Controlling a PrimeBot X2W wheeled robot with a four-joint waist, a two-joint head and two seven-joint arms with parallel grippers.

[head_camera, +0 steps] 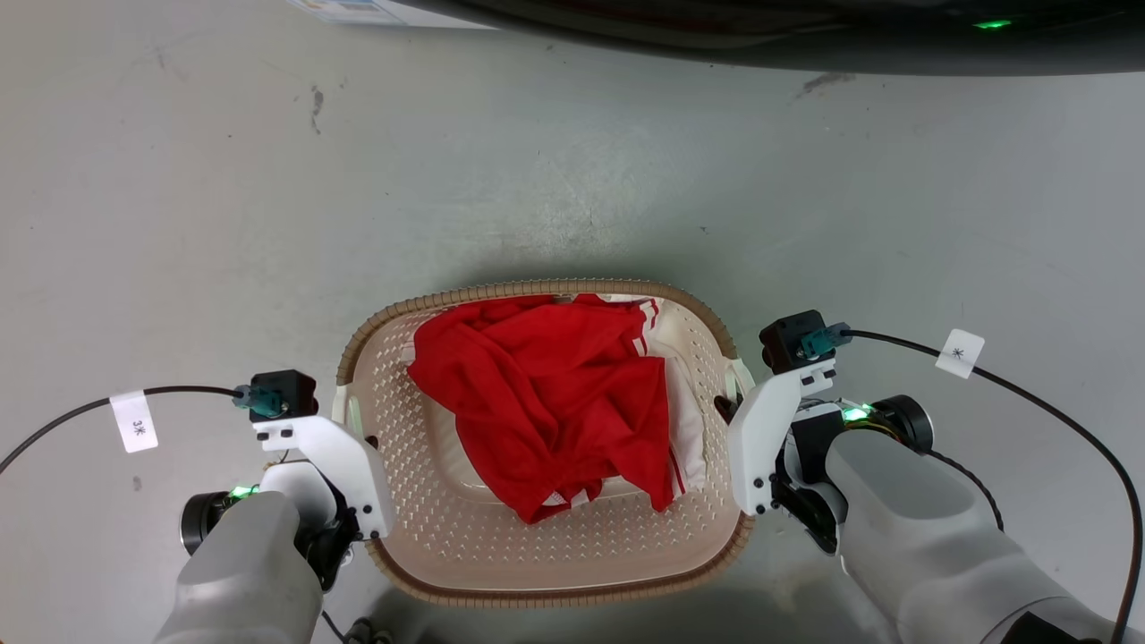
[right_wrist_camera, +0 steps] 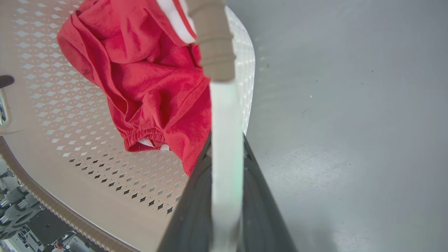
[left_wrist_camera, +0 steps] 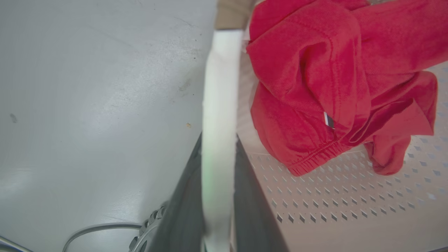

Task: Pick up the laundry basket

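The laundry basket point(head_camera: 546, 547), cream with perforated walls and a brown woven-look rim, sits in the lower middle of the head view, a red garment point(head_camera: 555, 402) heaped inside it. My left gripper point(head_camera: 360, 447) is at its left side. In the left wrist view the two dark fingers of that gripper point(left_wrist_camera: 218, 148) are shut on the cream handle strip point(left_wrist_camera: 221, 87). My right gripper point(head_camera: 735, 413) is at the right side, and in the right wrist view that gripper point(right_wrist_camera: 226, 141) is likewise shut on the handle point(right_wrist_camera: 225, 112). The fingertips are hidden in the head view.
Bare grey floor point(head_camera: 268, 179) spreads around the basket. A dark curved machine edge with a green light point(head_camera: 991, 24) runs along the top. Tagged cables point(head_camera: 134, 420) trail from both wrists. Parts of my wheeled base point(right_wrist_camera: 14, 204) show under the basket's near rim.
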